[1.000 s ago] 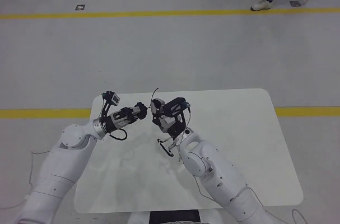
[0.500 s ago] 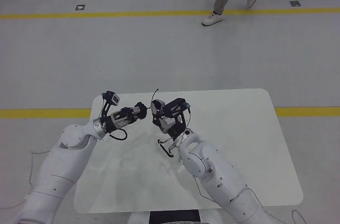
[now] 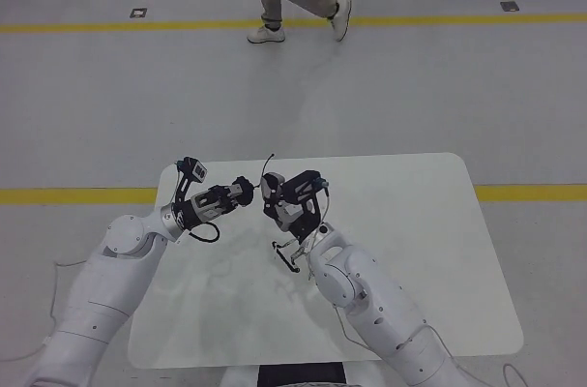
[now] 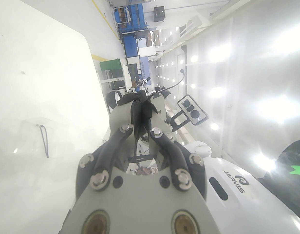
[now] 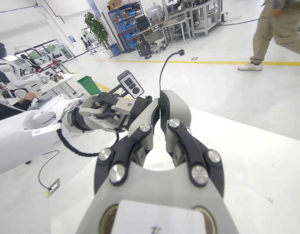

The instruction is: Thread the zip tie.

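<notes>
Pinching the black zip tie [image 5: 161, 77] between fingers pressed tight together, the right gripper [image 5: 160, 113] hangs above the far left part of the white table [image 3: 409, 252]. The tie's strap rises out of the fingertips, upright at first, then curves over to one side and ends in its small square head; none of it touches the table. The left gripper [image 3: 243, 188] faces the right one from the left, tip to tip. Its dark-padded fingers [image 4: 136, 113] are closed on each other and sit just beside the right gripper's near finger, perhaps touching it. Whether the tie's lower end lies between those pads I cannot tell. In the left wrist view the strap's curved upper part shows beyond the closed fingertips, apart from them, with the head at its far end.
</notes>
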`<action>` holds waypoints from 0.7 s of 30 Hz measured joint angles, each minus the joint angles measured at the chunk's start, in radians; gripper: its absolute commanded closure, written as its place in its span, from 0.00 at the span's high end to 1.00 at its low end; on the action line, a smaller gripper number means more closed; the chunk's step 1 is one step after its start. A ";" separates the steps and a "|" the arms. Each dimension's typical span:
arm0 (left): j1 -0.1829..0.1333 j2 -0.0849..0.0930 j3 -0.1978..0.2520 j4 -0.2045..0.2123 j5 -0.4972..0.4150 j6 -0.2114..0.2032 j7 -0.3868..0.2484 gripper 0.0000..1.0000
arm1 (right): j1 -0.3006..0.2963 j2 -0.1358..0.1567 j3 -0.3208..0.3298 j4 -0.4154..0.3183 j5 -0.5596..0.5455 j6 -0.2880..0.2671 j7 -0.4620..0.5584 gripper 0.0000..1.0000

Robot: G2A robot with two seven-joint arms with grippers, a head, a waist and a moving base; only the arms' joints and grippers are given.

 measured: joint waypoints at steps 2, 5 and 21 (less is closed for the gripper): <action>0.000 0.000 0.000 0.000 0.000 0.000 0.000 0.00 | 0.000 0.000 0.000 0.002 0.003 -0.005 0.004 0.00; 0.000 0.000 0.000 0.000 0.000 0.000 0.000 0.00 | 0.000 -0.001 0.002 0.003 0.005 -0.009 0.007 0.00; 0.014 0.001 0.000 -0.030 0.004 0.013 0.035 0.00 | -0.003 -0.003 0.005 0.005 -0.008 -0.010 0.023 0.00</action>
